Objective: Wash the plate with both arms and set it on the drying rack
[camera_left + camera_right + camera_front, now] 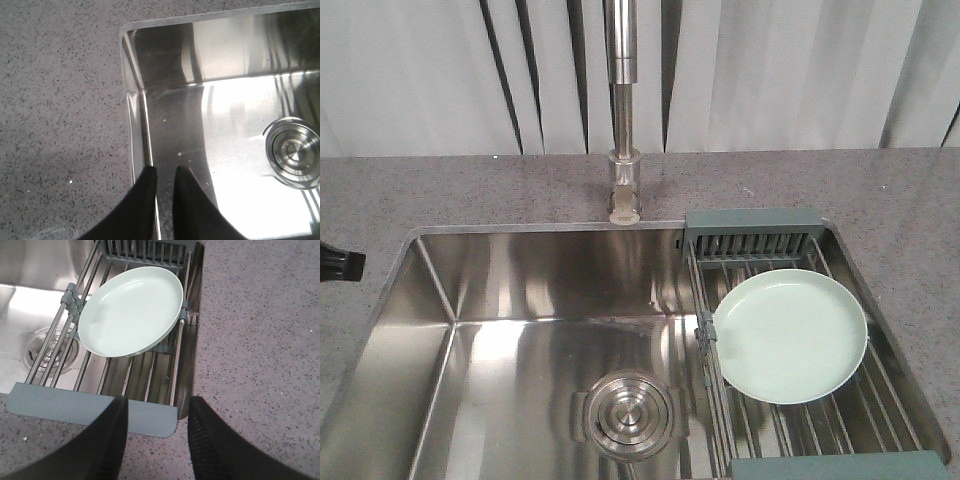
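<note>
Plate-washing is not visibly under way: largest in view, the grey speckled counter is surrounding the steel sink, which is taking up most of the near side, with the faucet rising at the middle of its far edge and the round drain sitting in the basin floor. Spanning the sink's right end, the drying rack is lying with its rods running from far edge to near edge. The plate is resting flat, face up, on those rods, toward the rack's far half. The right gripper is hovering over the near right corner of the counter with its jaws spread wide and holding nothing; the plate is lying just beyond it, past the rack's near end piece, so the right arm looks much the nearer one. The left gripper is hanging over the sink's left rim, jaws parted by a narrow gap and empty, well apart from the plate. Being round, the plate is offering no long axis; its near rim seems the likely approach.
</note>
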